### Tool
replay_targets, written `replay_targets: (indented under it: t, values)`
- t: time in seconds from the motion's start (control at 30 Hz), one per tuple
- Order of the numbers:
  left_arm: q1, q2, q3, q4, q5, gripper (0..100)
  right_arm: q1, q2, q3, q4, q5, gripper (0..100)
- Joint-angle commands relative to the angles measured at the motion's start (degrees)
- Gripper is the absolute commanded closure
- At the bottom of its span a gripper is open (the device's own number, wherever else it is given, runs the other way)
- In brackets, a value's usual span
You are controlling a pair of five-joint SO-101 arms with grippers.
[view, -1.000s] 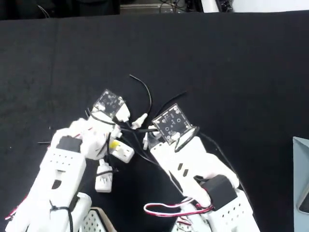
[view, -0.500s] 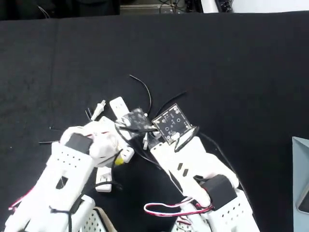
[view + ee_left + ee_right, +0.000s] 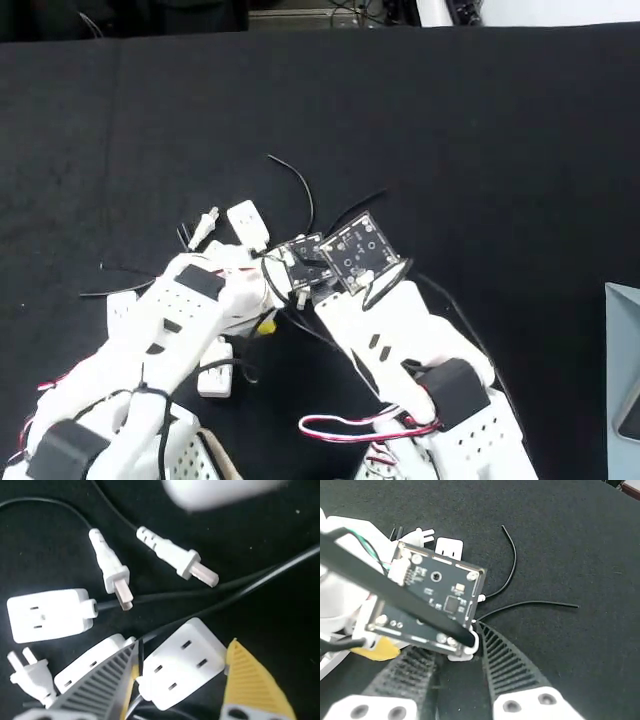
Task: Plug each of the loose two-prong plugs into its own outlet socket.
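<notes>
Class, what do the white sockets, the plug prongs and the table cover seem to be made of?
Sockets: smooth moulded white plastic, slightly glossy. Plug prongs: flat pale blades, probably metal, though dull. Table cover: matte black, likely cloth, with lint specks.

I count outlet sockets in my left wrist view, qty 3: ref. socket point(image 3: 182, 667), socket 2 point(image 3: 47, 615) well apart from ref., socket 3 point(image 3: 95, 655) just beside ref. Two-prong plugs, qty 3, all loose: plug 1 point(image 3: 177, 560) and plug 2 point(image 3: 112, 572) near ref., plug 3 point(image 3: 25, 672) past socket 3 from ref. Black leads point(image 3: 260, 577): several, exact qty unclear. Arms, qty 2: my left arm point(image 3: 160, 330), right arm point(image 3: 400, 330).
</notes>
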Motion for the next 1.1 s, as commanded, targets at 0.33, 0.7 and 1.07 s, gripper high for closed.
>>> replay_targets:
  t: [0.33,0.7,1.07]
  values:
    - [-2.86,-3.87,-3.12,-1.85,17.67,90,0.26,-0.31,-0.66,-0.7,-0.18,98.7]
    - [-13.05,-3.43,-6.99,1.32,15.03,68,0.26,-0.31,-0.66,-0.7,-0.18,98.7]
    - [-8.75,-3.43,4.53,-10.73,14.07,73,0.26,-0.31,-0.66,-0.7,-0.18,98.7]
